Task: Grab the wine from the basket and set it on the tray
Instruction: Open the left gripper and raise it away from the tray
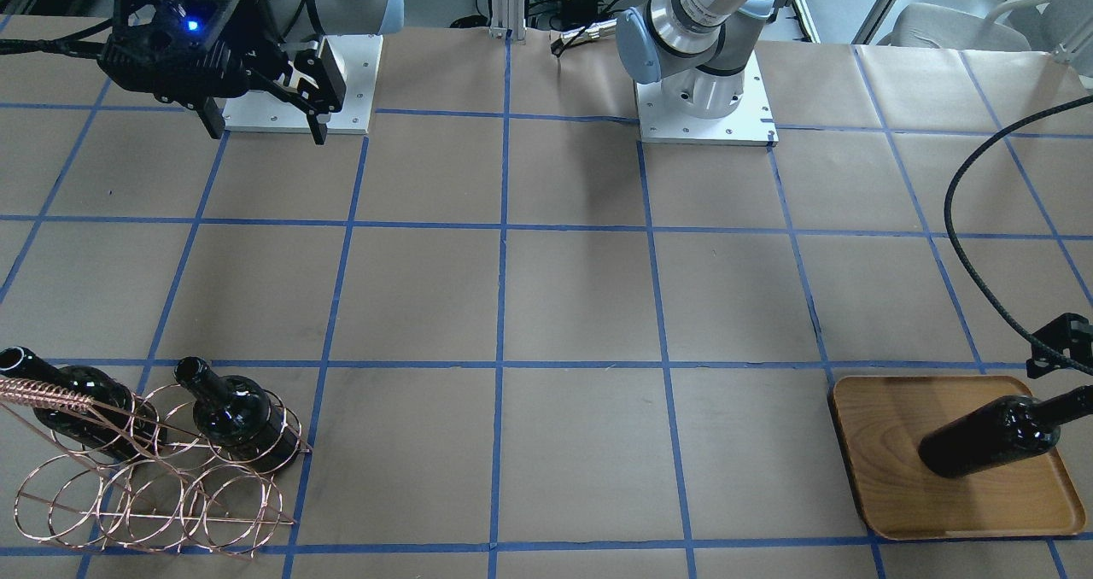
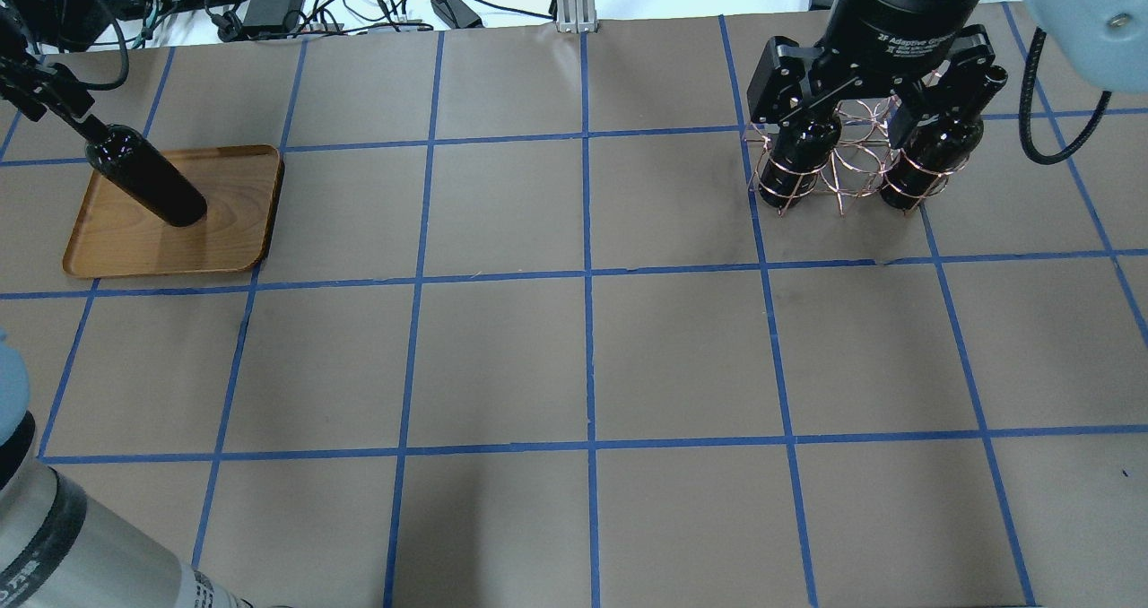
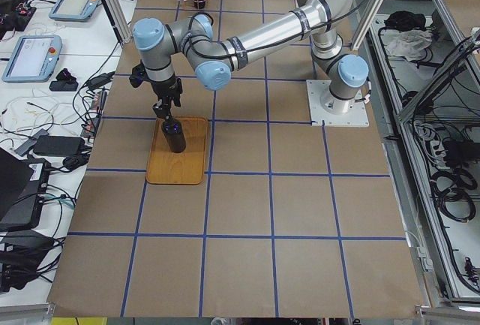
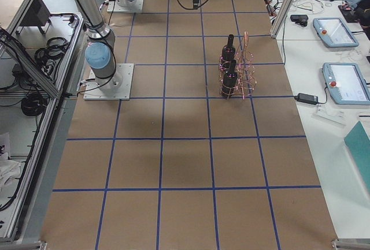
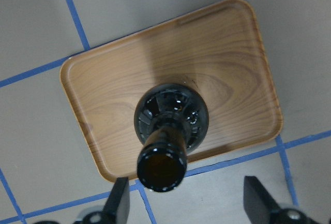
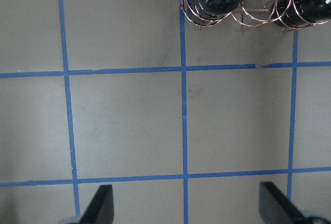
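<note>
A black wine bottle (image 5: 170, 115) stands upright on the wood-grain tray (image 5: 222, 53); both also show in the overhead view, the bottle (image 2: 152, 182) on the tray (image 2: 224, 222). My left gripper (image 5: 186, 185) is open, its fingers wide apart on either side of the bottle's neck and not touching it. The copper wire basket (image 1: 154, 494) holds two more wine bottles (image 1: 85, 400) (image 1: 235, 408). My right gripper (image 1: 265, 122) is open and empty, held high near its base and well back from the basket.
A black cable (image 1: 956, 220) loops above the table near the tray. The two arm mounts (image 1: 704, 92) (image 1: 341, 84) stand at the robot's edge. Brown paper with a blue tape grid covers the table. Tablets (image 4: 344, 79) lie on the side bench.
</note>
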{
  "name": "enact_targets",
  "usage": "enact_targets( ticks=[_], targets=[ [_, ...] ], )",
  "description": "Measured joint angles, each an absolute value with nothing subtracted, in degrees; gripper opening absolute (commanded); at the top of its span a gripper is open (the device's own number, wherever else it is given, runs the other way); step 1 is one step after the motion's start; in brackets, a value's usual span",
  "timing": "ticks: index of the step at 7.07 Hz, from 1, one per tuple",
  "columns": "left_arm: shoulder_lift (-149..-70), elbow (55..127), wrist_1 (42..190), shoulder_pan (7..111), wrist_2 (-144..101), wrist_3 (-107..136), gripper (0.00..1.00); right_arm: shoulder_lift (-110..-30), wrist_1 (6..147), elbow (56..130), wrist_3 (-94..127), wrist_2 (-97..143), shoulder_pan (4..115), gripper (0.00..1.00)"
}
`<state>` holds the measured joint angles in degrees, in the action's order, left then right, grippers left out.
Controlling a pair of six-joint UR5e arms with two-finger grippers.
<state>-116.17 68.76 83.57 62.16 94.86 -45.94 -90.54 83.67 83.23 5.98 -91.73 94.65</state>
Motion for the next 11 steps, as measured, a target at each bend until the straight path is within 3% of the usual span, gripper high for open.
enact_targets(
  ticks=[1,6,11],
  targets=[
    [-113.9,69.0,86.5,62.5,94.4,-45.7,0.99,-90.5,83.7,83.2,6.0,-91.7,94.6,1.00],
    [-96.1,77.4,95.2,73.4,90.7,-28.7,1.00,-90.5,83.7,83.2,6.0,-91.7,94.6,1.00],
    [-89.5,81.8,94.8,87.3,90.4,-9.8,1.00,-90.6,83.5,83.2,6.0,-91.8,94.6,1.00]
  ],
)
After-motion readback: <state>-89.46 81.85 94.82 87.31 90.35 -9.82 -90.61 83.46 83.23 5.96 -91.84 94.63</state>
